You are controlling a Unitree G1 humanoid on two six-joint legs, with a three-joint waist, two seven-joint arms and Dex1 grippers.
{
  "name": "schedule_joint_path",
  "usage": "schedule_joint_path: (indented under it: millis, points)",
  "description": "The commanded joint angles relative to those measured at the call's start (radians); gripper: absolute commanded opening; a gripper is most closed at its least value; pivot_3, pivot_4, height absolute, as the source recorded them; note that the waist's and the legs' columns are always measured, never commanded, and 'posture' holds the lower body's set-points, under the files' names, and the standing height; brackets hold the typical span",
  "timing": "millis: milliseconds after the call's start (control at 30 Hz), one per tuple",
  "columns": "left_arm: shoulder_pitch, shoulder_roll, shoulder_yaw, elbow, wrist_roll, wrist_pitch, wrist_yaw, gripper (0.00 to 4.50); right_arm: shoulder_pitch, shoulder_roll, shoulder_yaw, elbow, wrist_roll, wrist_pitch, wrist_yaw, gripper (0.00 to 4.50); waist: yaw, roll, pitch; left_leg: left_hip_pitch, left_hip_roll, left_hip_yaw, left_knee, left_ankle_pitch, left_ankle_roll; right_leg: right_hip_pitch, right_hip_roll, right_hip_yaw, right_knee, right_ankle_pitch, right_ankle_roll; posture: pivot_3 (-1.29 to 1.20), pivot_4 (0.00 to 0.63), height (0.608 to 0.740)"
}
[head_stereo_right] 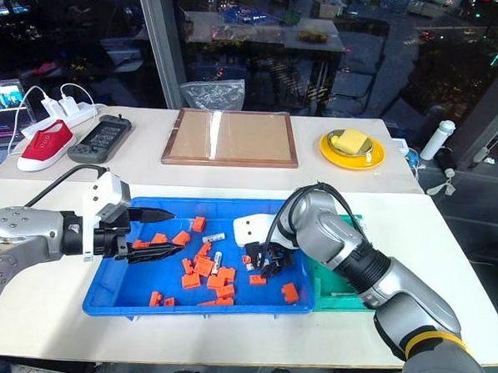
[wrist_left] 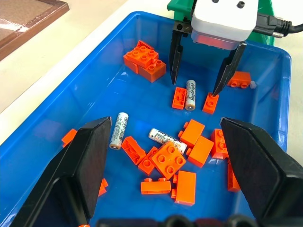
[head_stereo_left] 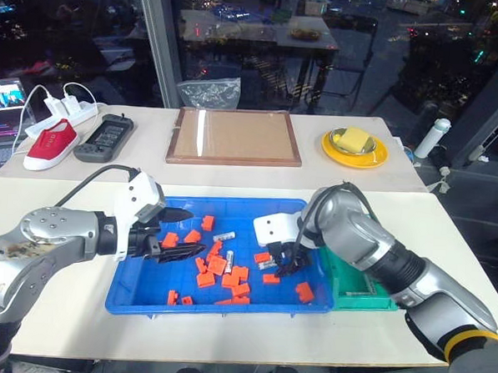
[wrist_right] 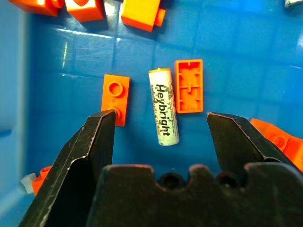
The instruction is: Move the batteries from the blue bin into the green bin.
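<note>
The blue bin (head_stereo_left: 135, 291) lies on the table in front of me, strewn with orange blocks (head_stereo_left: 228, 273) and a few batteries (wrist_left: 119, 130). My right gripper (head_stereo_left: 288, 262) points down into the bin's right half, open, its fingers straddling one battery (wrist_right: 164, 106) that lies flat between two orange blocks. The jaws do not touch it. The green bin (head_stereo_left: 362, 286) sits against the blue bin's right end, partly hidden by my right arm. My left gripper (head_stereo_left: 195, 232) hovers open and empty over the bin's left half. Another battery (wrist_left: 163, 137) lies among the blocks.
Behind the bins lie a wooden framed board (head_stereo_left: 235, 136), a yellow plate (head_stereo_left: 354, 149), a white bottle (head_stereo_left: 433, 138), a red shoe (head_stereo_left: 52, 143), a black device (head_stereo_left: 105, 137) and a power strip (head_stereo_left: 65, 110). Orange blocks crowd the bin's middle.
</note>
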State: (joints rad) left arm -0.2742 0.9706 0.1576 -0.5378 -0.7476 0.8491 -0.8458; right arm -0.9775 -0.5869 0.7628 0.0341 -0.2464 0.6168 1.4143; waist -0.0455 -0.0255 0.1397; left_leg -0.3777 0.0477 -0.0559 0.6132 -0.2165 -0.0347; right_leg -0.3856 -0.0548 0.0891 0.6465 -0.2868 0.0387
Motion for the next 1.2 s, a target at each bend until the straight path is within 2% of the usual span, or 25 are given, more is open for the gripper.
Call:
schedule_joint_path:
  millis: [33,167,433,833,1200]
  points:
    - [0.002,0.005,0.034,-0.021,0.007,-0.026,-0.002,3.95,0.007,0.006,0.016,0.035,-0.041,-0.014,-0.015,3.57,0.0,0.0,0.0,0.0,0.0,0.0,0.0,0.0,0.0,0.0,0.0,0.0,0.0,0.0,0.0,0.0,0.15,0.74]
    - [0.006,0.006,0.038,-0.019,0.009,-0.03,-0.003,3.95,0.012,0.014,0.015,0.034,-0.044,-0.014,-0.004,3.57,-0.001,-0.001,-0.001,0.001,0.0,0.0,0.0,0.0,0.0,0.0,0.0,0.0,0.0,0.0,0.0,0.0,0.15,0.74]
    - [0.014,-0.004,0.028,-0.014,0.019,-0.048,-0.003,3.95,-0.083,-0.003,-0.09,-0.057,0.049,0.043,0.091,3.57,-0.001,0.0,0.0,-0.002,0.0,0.0,0.0,0.0,0.0,-0.002,0.0,0.0,0.0,0.0,0.0,0.0,0.15,0.74]
    - [0.017,-0.035,0.013,-0.026,0.033,-0.059,0.01,3.95,-0.11,-0.035,0.004,0.101,-0.073,-0.109,0.091,3.57,0.001,0.001,0.0,-0.002,0.0,0.0,0.0,0.0,0.0,-0.002,0.0,0.0,0.0,0.0,0.0,0.0,0.15,0.74]
    - [0.039,-0.026,0.017,-0.04,0.045,-0.052,0.018,3.95,-0.042,-0.015,0.016,0.03,-0.108,-0.062,0.11,3.57,0.001,0.001,0.0,-0.002,0.0,0.0,0.0,0.0,0.0,-0.002,0.0,0.0,0.0,0.0,0.0,0.0,0.15,0.74]
